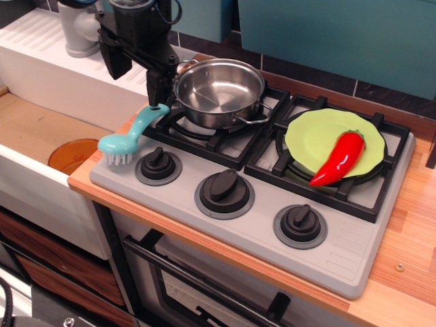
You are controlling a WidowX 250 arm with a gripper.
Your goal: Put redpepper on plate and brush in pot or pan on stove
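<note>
Your claw hangs open above the brush, left of the pot; redpepper rests on the plate.

One stove carries three knobs along its front and two burner grates. On it sit one pot, one plate, one redpepper and one brush. Off to the side are one orange bowl, one grey tap and one gripper
</note>
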